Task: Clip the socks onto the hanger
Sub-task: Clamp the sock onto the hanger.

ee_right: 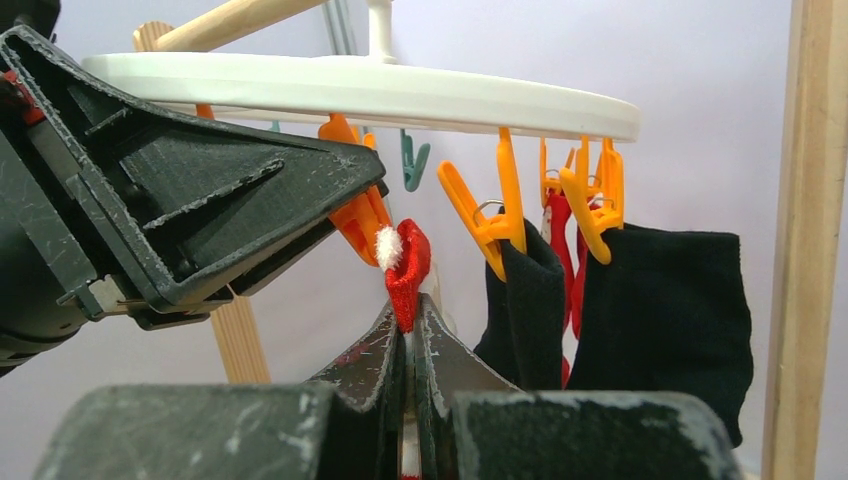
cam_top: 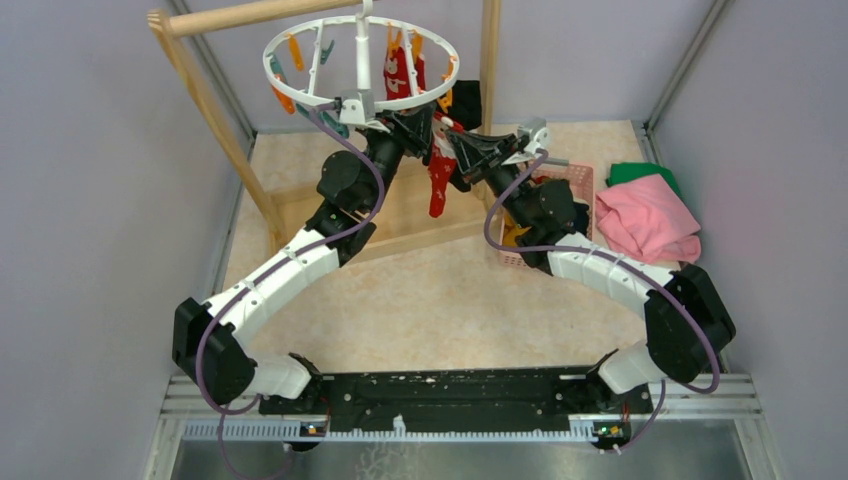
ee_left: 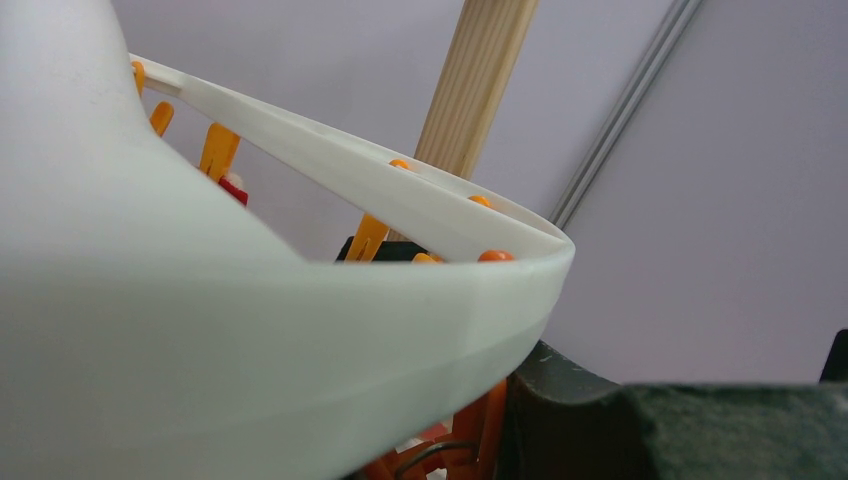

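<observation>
The hanger [ee_right: 400, 95] hangs from the wooden rack [cam_top: 250, 12] at the far side of the table, with both arms raised to its near rim. The right gripper [ee_right: 410, 335] is fully closed on a red sock [ee_right: 410, 265] with white trim, whose top edge sits just below and beside an orange clip [ee_right: 362, 232] under the ring; the rest of it dangles below the fingers. The left gripper [ee_right: 350, 205] is closed partway on that same clip – its jaws sit above and below it. Two black socks [ee_right: 665, 310] already hang from other orange clips further round the ring – clear of both grippers
</observation>
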Available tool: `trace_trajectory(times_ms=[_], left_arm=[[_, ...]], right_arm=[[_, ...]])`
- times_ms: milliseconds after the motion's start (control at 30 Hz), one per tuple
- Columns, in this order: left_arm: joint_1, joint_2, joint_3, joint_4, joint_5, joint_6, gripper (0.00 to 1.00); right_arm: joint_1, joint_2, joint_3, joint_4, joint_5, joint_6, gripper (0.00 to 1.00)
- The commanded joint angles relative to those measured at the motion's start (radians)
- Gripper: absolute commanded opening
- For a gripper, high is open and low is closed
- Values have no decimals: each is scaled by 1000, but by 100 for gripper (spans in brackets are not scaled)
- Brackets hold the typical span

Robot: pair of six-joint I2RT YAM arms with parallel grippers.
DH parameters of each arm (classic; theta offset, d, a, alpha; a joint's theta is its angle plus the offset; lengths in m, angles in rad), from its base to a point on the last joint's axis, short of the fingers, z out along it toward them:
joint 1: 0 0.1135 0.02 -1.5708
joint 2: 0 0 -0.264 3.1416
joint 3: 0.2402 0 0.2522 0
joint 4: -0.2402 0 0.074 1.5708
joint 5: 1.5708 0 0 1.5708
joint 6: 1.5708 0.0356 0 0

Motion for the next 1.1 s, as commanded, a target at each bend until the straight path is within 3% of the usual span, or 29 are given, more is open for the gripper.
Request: trace_trajectory(times_ms=[0,233,1067], left_arm=[[5,-35,4,58,1,-4,7],[4,-45,4,58,5,-7,7],[5,-43,7,59,3,-13,7]], right_arm=[[7,-1,52,60,-33,27,0],[8,-14,32,-8,48,-14,0],[7,-21,7,-32,12,4,0]])
